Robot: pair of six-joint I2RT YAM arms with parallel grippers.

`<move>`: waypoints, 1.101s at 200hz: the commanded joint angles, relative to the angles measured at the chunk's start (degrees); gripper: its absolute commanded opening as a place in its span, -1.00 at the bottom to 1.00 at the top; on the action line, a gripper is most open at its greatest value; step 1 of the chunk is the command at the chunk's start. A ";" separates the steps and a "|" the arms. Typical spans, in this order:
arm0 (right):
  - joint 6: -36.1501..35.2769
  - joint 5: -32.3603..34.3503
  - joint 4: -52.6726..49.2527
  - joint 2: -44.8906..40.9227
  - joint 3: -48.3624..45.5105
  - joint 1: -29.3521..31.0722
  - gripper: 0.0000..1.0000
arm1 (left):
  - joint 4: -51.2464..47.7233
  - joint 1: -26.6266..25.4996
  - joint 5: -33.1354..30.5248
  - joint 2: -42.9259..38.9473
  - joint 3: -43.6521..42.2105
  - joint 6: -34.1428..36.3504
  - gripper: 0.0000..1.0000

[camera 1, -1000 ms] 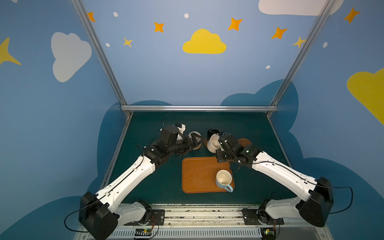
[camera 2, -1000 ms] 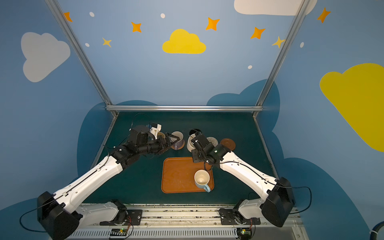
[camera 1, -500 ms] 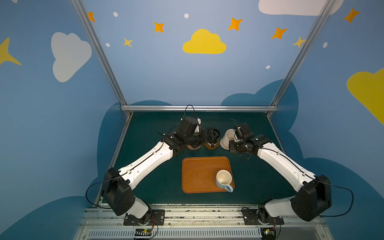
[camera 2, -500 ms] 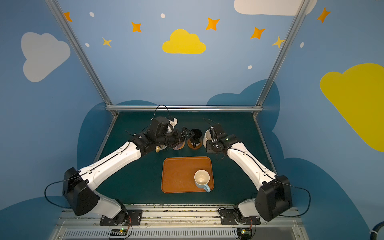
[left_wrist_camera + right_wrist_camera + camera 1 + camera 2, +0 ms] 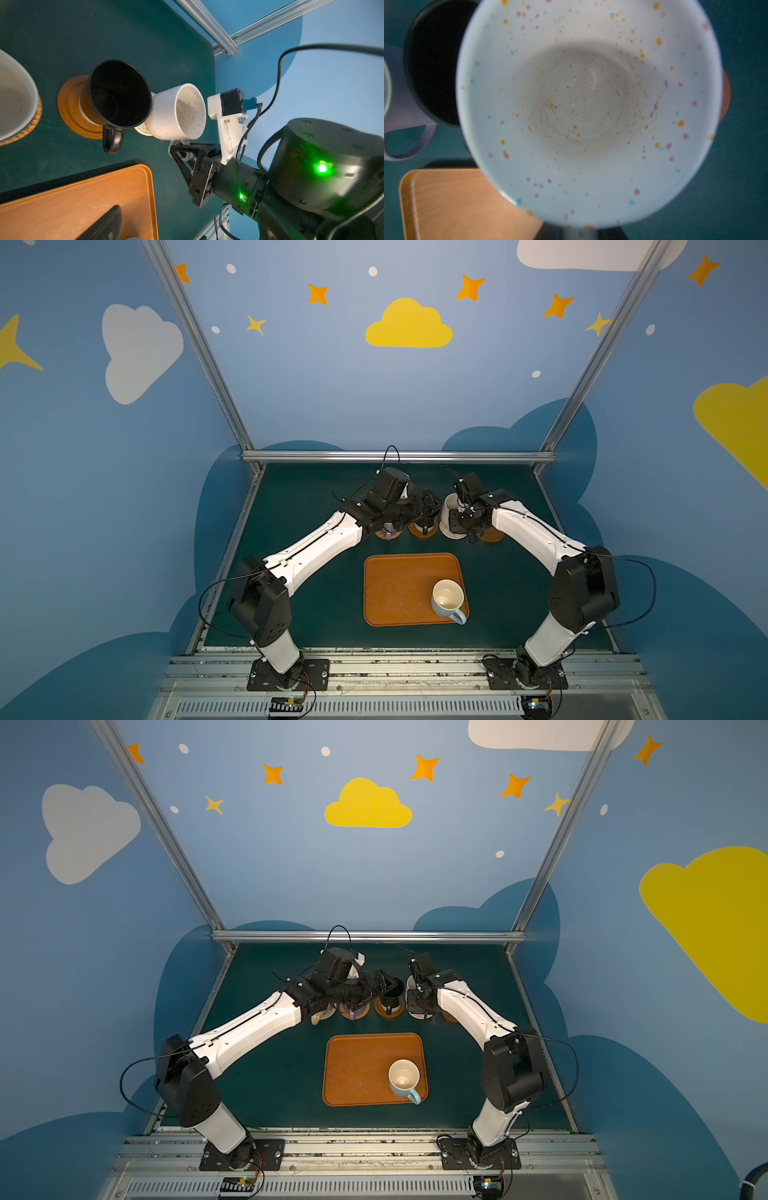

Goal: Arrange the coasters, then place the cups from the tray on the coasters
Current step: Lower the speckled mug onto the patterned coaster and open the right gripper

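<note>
Cream cup point(image 5: 178, 112) stands upright (handle towards tray point(image 5: 83, 197)), apparently pinched by right gripper point(image 5: 182, 150); left gripper point(image 5: 384, 986) spread.

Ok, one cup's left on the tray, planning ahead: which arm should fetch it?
Probably right. The blue cup sits on the tray's right side, the bare coaster lies beside the right arm; the right tool must first release the white cup.

Black cup point(image 5: 116, 93), speckled white cup point(image 5: 174, 116)
</note>
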 commanded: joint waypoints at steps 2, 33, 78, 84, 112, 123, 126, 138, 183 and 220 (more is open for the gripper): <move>-0.39 1.81 1.27 0.82 3.34 -0.45 -1.00 | -0.46 0.18 0.45 1.38 2.11 0.19 0.99; -0.44 2.36 -0.46 3.95 5.67 -0.44 -1.00 | -1.86 0.48 2.85 3.60 4.34 1.52 0.99; -0.29 1.81 0.40 6.93 6.67 -0.89 -1.00 | -1.94 0.60 4.20 6.03 5.20 3.12 0.97; -0.27 1.97 0.33 7.24 6.92 -0.99 -1.00 | -3.62 0.60 3.67 6.41 6.15 4.12 0.97; 0.05 2.50 0.70 8.24 7.49 -1.24 -1.00 | -3.44 1.19 4.39 6.32 5.73 3.50 0.96; 0.09 2.67 0.57 8.86 7.86 -1.25 -1.00 | -3.67 1.10 3.57 6.10 5.80 4.02 0.96; 0.12 2.69 0.49 9.07 8.04 -1.28 -1.00 | -3.85 1.08 3.38 6.10 5.90 4.25 0.96; 0.31 2.47 0.09 10.03 8.74 -1.27 -1.00 | -4.49 1.08 3.28 6.32 6.17 4.48 0.96; 1.36 3.92 -2.62 12.22 10.76 -1.27 -1.00 | -3.02 1.10 3.68 5.76 4.27 3.60 0.96; 2.03 4.23 -2.67 11.04 9.73 -1.18 -1.00 | -2.28 1.11 3.78 5.75 3.64 3.12 0.96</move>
